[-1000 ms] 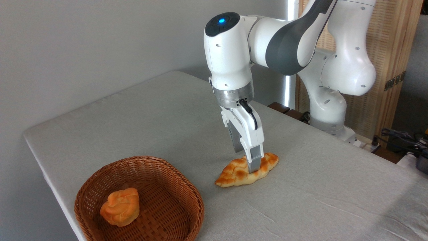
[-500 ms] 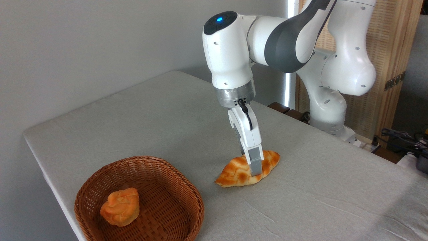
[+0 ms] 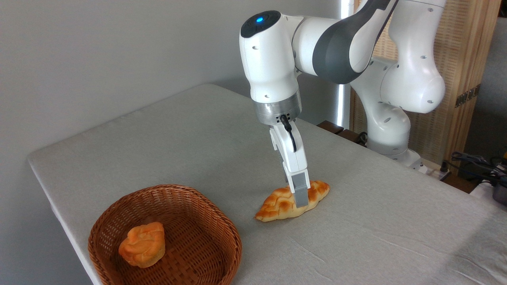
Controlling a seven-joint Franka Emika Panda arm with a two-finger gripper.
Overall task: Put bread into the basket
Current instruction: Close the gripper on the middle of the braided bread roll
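At bread (image 3: 283, 204) mid-length, gripper (image 3: 300, 200) jaws open across the loaf on table (image 3: 198, 130). Lift straight, keep level, carry toward 8 o'clock into basket (image 3: 198, 198), clear of bun (image 3: 142, 244).

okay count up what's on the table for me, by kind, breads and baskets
Breads: 2, the long braided loaf under the gripper and the small orange bun
Baskets: 1, the wicker basket holding the bun
Total: 3
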